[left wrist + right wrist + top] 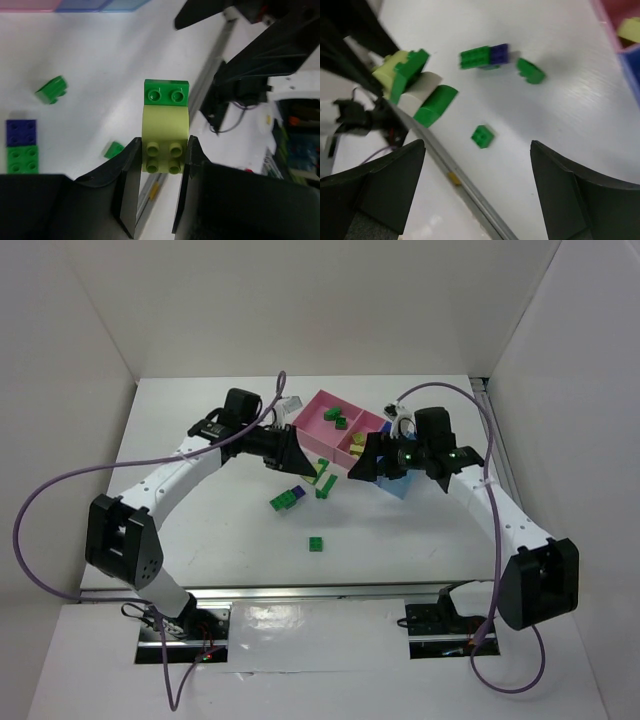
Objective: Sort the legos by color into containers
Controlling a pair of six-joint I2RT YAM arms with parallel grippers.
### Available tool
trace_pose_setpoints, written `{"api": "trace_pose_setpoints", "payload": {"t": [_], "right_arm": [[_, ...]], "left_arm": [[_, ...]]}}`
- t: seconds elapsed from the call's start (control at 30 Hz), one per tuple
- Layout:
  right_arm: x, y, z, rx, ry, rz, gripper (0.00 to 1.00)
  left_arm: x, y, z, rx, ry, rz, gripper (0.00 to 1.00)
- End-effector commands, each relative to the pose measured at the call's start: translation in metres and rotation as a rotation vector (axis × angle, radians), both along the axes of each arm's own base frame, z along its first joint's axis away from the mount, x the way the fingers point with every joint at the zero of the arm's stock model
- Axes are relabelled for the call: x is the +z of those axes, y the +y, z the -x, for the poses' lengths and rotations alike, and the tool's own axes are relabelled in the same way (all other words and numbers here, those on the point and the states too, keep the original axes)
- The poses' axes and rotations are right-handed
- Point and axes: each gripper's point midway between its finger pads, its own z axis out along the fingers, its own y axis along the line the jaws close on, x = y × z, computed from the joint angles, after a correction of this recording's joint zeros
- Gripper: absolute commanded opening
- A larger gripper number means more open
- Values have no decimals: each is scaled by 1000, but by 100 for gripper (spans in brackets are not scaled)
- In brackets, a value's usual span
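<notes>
My left gripper [161, 150] is shut on a pale yellow lego [165, 132] that has a green lego [166, 92] stuck to its far end. From above, this gripper [303, 468] sits just in front of the large pink tray [318, 403]. My right gripper [477, 150] is open with nothing between its fingers, above a small green lego [483, 136]. It [362, 462] hovers by the smaller pink tray [372, 423] and the blue tray [400, 487]. Loose on the table lie a green-and-purple lego pair [287, 498], a green lego [325, 487] and a single green lego [316, 543].
The large pink tray holds green legos [336, 417]. The smaller pink tray holds yellow legos [356, 446]. The two grippers are close together, tips facing. White walls enclose the table on three sides. A metal rail [465, 187] runs along the near edge.
</notes>
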Motion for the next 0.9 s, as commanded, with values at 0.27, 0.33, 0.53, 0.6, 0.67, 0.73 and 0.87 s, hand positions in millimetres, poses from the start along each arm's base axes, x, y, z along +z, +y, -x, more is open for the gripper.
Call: {"api": "trace_pose_setpoints", "payload": {"t": [0.27, 0.33, 0.53, 0.6, 0.67, 0.73, 0.87], "right_arm": [[53, 56, 42, 428, -104, -262, 96], [51, 66, 41, 437, -96, -250, 95], [53, 85, 32, 455, -110, -263, 93], [55, 89, 34, 476, -100, -298, 90], [63, 92, 33, 484, -111, -334, 74], [61, 96, 37, 503, -98, -338, 64], [56, 96, 37, 499, -74, -334, 39]], "left_arm": [[44, -16, 23, -284, 8, 334, 0], [41, -16, 22, -283, 16, 332, 0], [42, -15, 26, -289, 20, 337, 0], [42, -15, 26, -289, 20, 337, 0], [39, -15, 27, -288, 29, 335, 0], [38, -15, 26, -281, 27, 330, 0], [32, -15, 25, -279, 37, 327, 0]]}}
